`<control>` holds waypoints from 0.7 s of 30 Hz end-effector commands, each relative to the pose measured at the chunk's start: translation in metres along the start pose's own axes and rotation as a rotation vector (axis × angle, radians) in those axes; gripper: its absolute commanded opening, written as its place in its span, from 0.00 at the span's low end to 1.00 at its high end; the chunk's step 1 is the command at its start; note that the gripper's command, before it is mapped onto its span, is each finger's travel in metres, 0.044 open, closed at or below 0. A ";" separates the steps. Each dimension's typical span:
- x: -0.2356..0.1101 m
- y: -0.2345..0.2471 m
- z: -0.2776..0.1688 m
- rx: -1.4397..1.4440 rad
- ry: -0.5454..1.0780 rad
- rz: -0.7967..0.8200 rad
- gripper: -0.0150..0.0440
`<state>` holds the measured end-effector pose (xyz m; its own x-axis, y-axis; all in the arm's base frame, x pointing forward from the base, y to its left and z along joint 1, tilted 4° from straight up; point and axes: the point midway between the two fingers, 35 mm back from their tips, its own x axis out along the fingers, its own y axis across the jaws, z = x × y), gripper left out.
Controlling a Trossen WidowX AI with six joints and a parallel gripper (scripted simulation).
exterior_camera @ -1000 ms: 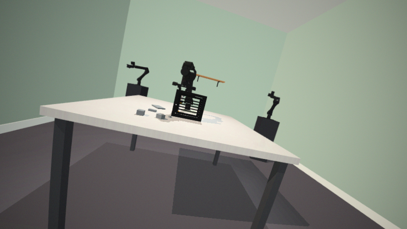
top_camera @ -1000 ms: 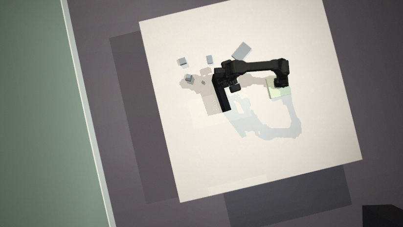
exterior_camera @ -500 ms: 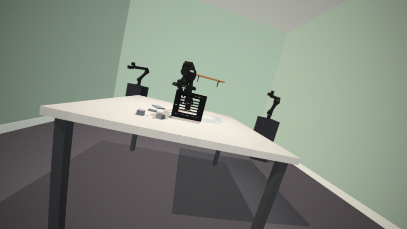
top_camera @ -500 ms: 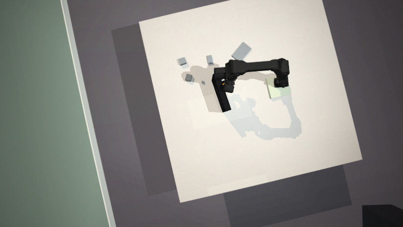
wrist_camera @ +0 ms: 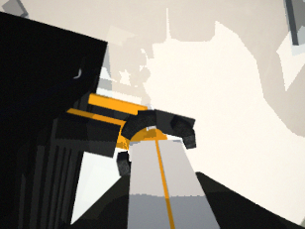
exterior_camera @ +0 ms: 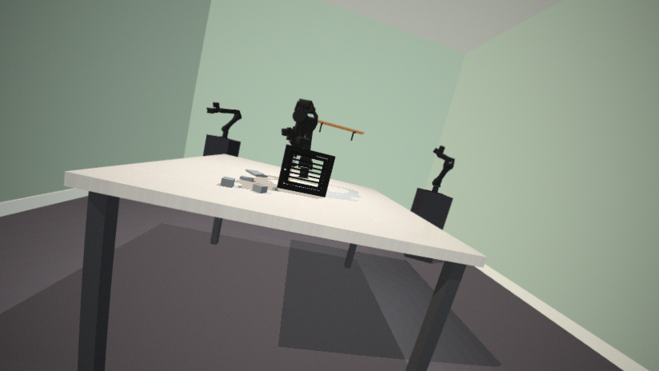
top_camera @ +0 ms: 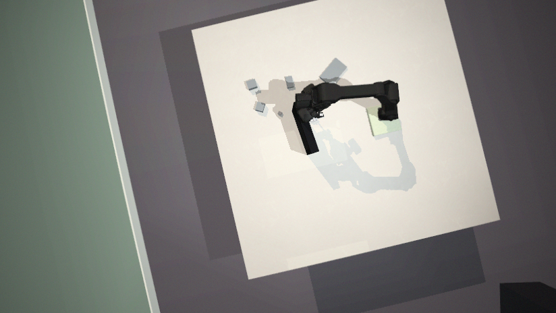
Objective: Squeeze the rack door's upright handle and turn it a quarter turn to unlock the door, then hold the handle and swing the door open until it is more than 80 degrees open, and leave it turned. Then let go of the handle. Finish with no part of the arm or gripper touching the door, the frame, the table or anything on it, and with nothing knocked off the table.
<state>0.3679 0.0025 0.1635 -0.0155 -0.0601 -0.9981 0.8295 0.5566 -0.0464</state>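
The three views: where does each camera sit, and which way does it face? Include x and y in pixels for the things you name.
Top: above the table (top_camera: 428, 175) (exterior_camera: 322, 221) (wrist_camera: 223, 73), looking down; shows the arm (top_camera: 349, 91) (exterior_camera: 304, 115).
Exterior: beyond one table edge, looking across; shows the arm, partly behind the black rack (top_camera: 306, 133) (exterior_camera: 329, 177) (wrist_camera: 45, 63).
Wrist: on the arm, looking past its fingers toward the table.
Top and exterior share table, rack and arm.

the black arm (top_camera: 349, 92) (exterior_camera: 304, 115) rises from its base, reaches across in a long level stretch and bends down at the wrist, where the gripper (wrist_camera: 160, 182) is closed on something, its fingers parted by what they grip
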 end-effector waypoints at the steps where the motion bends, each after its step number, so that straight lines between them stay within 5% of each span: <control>1: 0.001 0.000 -0.001 0.164 0.004 -0.002 0.30; 10: 0.001 0.000 -0.001 0.599 0.004 -0.003 0.30; 18: 0.001 0.000 -0.001 0.631 0.004 -0.003 0.30; 21: 0.001 0.000 -0.001 0.631 0.004 -0.003 0.43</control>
<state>0.3676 0.0022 0.1633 -0.0171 -0.0618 -0.9979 0.9997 -0.0197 -0.0159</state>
